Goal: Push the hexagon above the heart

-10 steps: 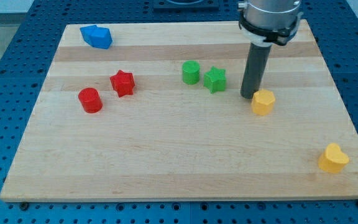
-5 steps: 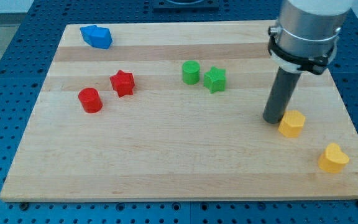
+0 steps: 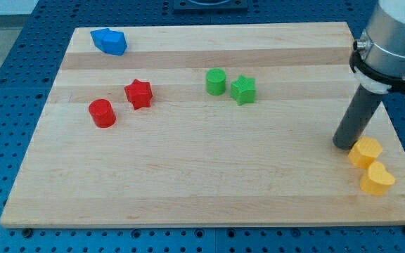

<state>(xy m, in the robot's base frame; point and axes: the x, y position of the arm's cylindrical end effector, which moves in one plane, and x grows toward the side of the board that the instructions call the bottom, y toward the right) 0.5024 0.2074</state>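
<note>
The yellow hexagon point(image 3: 365, 152) lies near the board's right edge, low in the view. The yellow heart point(image 3: 377, 179) lies just below and slightly right of it, and the two look to be touching. My tip point(image 3: 344, 144) stands on the board right against the hexagon's upper left side. The dark rod rises from there to the silver arm body at the view's upper right.
A blue block point(image 3: 110, 41) sits at the top left. A red cylinder point(image 3: 102, 112) and a red star point(image 3: 138, 93) sit at the left. A green cylinder point(image 3: 216, 81) and a green star point(image 3: 243, 90) sit in the upper middle. The wooden board point(image 3: 188, 176) ends close to the heart.
My tip has moved down and to the right, pushing the yellow hexagon with it from mid-board to just above the heart. The other blocks have not moved.
</note>
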